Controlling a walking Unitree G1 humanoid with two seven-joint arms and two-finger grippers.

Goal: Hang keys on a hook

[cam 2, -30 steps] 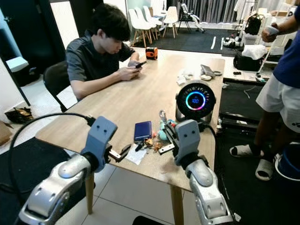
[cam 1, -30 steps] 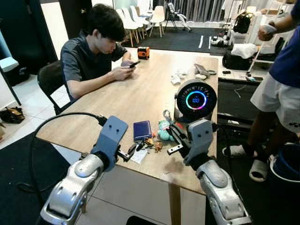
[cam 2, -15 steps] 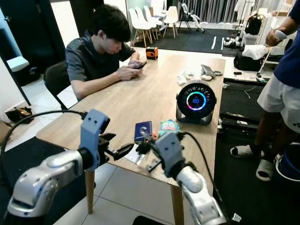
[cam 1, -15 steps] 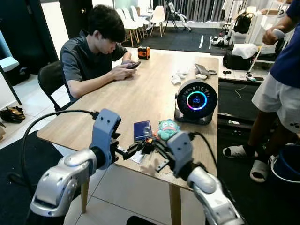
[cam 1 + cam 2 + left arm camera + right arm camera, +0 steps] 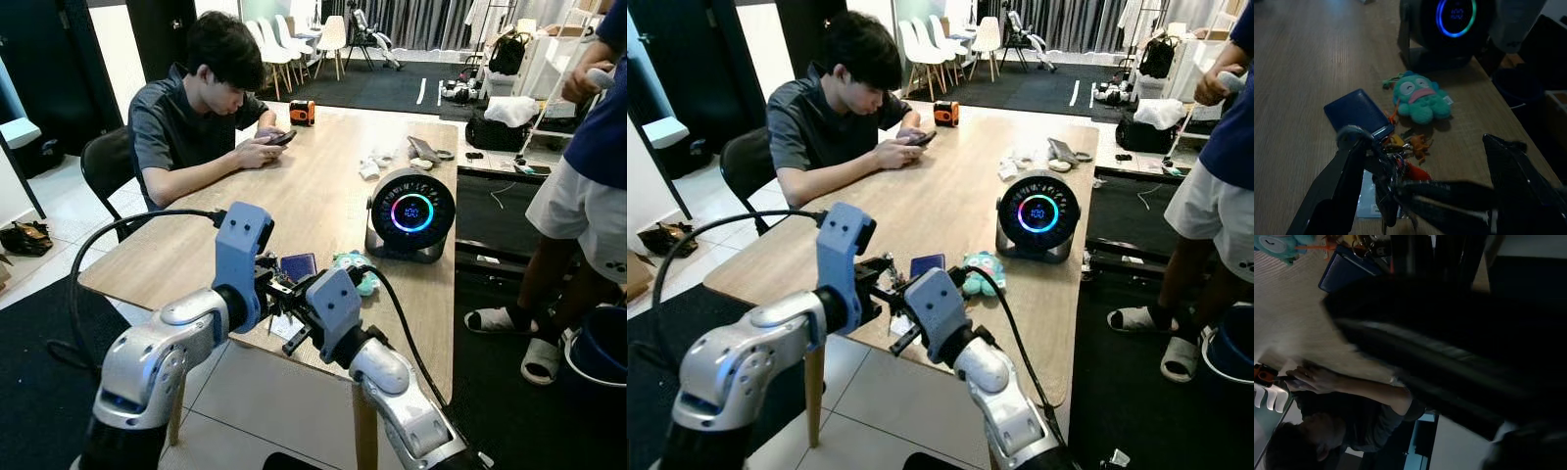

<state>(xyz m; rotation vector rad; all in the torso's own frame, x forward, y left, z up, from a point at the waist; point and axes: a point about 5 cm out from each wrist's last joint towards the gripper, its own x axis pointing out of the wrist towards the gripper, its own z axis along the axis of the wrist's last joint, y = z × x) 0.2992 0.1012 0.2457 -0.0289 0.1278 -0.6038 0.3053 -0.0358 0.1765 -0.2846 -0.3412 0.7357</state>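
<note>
— Two grippers are seen over the near desk edge; where are the keys found?
— Beside the blue wallet, at 7 o'clock from the teal plush; left gripper fingers are spread apart around them; right gripper fingers cannot be judged.

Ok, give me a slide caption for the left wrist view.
Left gripper over the keys, beside a blue wallet and teal plush.

Bright head views; dim, blurred wrist views.
</note>
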